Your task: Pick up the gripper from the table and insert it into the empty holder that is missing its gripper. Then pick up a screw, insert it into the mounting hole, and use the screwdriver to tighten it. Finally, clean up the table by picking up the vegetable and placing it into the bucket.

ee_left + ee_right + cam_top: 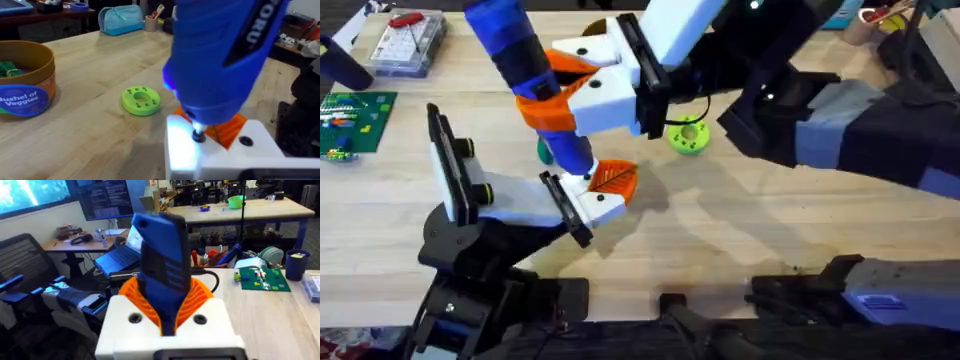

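The fat blue screwdriver (pixel 525 60) stands tilted over the middle of the table, with my right gripper (pixel 560 95) shut on it; its orange pads clamp the blue body (pixel 162 275). The lit bit tip (pixel 198 135) rests in a mounting hole on the white head of my left gripper (pixel 605 188), hiding any screw there. An orange ribbed pad (pixel 227 131) shows just behind the bit. The orange-brown bucket (pixel 30 85) stands off to one side with something green inside. A small dark green shape (pixel 544 151), possibly the vegetable, peeks out behind the screwdriver.
A lime-green ring disc (pixel 688 137) lies on the wood right of the screwdriver. A clear parts box (pixel 408 42) and a green circuit board (pixel 355 118) sit at the far left. A blue pouch (pixel 120 20) and a pen cup (pixel 151 22) stand at the table's far side.
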`<state>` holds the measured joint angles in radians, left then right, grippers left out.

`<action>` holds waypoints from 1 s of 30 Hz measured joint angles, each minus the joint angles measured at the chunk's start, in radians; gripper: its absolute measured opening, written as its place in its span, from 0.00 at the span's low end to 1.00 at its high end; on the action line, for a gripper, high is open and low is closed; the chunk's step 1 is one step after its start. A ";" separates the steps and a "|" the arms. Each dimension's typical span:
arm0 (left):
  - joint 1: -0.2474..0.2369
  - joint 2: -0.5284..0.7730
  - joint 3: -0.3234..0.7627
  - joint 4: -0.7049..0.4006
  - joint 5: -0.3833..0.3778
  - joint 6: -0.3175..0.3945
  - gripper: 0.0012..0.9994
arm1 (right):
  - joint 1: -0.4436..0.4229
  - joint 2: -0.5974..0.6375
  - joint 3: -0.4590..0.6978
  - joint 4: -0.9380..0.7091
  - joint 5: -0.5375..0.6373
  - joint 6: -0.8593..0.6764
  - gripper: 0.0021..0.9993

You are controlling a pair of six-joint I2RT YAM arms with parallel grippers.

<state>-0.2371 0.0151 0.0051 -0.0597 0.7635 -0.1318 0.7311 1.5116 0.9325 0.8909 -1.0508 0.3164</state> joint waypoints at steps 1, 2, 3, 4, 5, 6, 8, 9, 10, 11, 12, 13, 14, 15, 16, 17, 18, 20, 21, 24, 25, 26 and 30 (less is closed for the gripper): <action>0.000 0.000 0.000 0.000 0.000 0.000 0.02 | 0.000 0.000 0.000 0.000 0.000 0.000 0.08; 0.000 0.000 0.000 0.000 0.001 0.000 0.02 | 0.000 0.000 0.000 0.000 0.000 0.000 0.08; 0.000 0.000 0.000 0.000 0.001 0.000 0.02 | 0.000 0.000 0.000 0.000 0.000 -0.001 0.08; 0.000 0.000 0.000 0.000 0.001 0.000 0.02 | 0.000 0.000 0.000 0.000 0.001 -0.002 0.08; 0.000 0.000 0.000 0.000 0.001 0.000 0.02 | 0.000 0.000 0.000 0.000 0.001 -0.003 0.08; 0.000 0.000 0.000 0.000 0.001 0.000 0.02 | 0.000 0.000 0.000 0.000 0.001 -0.004 0.08; 0.000 0.000 0.000 0.000 0.000 0.000 0.02 | 0.000 0.000 0.000 0.001 0.001 -0.007 0.08; 0.000 0.000 0.000 0.000 0.000 0.000 0.02 | 0.000 0.000 0.000 0.001 0.000 -0.007 0.08; 0.000 0.000 0.000 0.000 0.000 0.000 0.02 | 0.000 0.000 0.000 0.002 0.001 -0.008 0.08; 0.000 0.000 0.000 0.000 0.000 0.000 0.02 | 0.000 0.000 -0.001 0.005 0.001 -0.008 0.08; 0.000 0.000 0.000 0.000 0.000 0.000 0.02 | 0.000 0.000 -0.004 0.008 0.002 -0.010 0.08; 0.000 0.000 0.000 0.000 0.000 0.000 0.02 | 0.000 0.000 -0.006 0.012 0.003 -0.010 0.08; 0.000 0.000 0.000 0.000 0.000 0.000 0.02 | 0.000 0.000 -0.007 0.014 0.004 -0.010 0.08; 0.000 0.000 0.000 0.000 0.000 0.000 0.02 | 0.000 0.000 -0.007 0.015 0.004 -0.009 0.08; 0.000 0.000 0.000 0.000 0.000 0.000 0.02 | 0.000 0.000 -0.008 0.016 0.004 -0.008 0.08; 0.000 0.000 0.000 0.000 0.000 0.000 0.02 | 0.000 0.000 -0.008 0.017 0.004 -0.007 0.08; 0.000 0.000 0.000 0.000 0.000 0.000 0.02 | 0.000 0.000 -0.008 0.017 0.003 -0.006 0.08; 0.000 0.000 0.000 0.000 0.000 0.000 0.02 | 0.000 0.000 -0.008 0.017 0.003 -0.006 0.08; 0.000 0.000 0.000 0.000 0.000 0.000 0.02 | -0.001 -0.001 -0.008 0.017 0.002 -0.006 0.08; 0.000 0.000 0.000 0.000 0.001 0.000 0.02 | -0.012 -0.009 -0.012 0.014 -0.009 -0.001 0.08; 0.000 0.000 0.000 0.000 0.002 0.000 0.02 | -0.015 -0.014 -0.014 0.011 -0.013 0.003 0.08; 0.000 0.000 0.000 0.000 0.002 0.000 0.02 | -0.019 -0.019 -0.017 0.008 -0.016 0.005 0.08; 0.000 0.000 0.000 0.000 0.003 0.000 0.02 | -0.025 -0.038 -0.026 -0.008 -0.024 0.006 0.08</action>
<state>-0.2371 0.0150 0.0051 -0.0593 0.7665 -0.1315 0.7058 1.4733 0.9067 0.8834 -1.0753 0.3222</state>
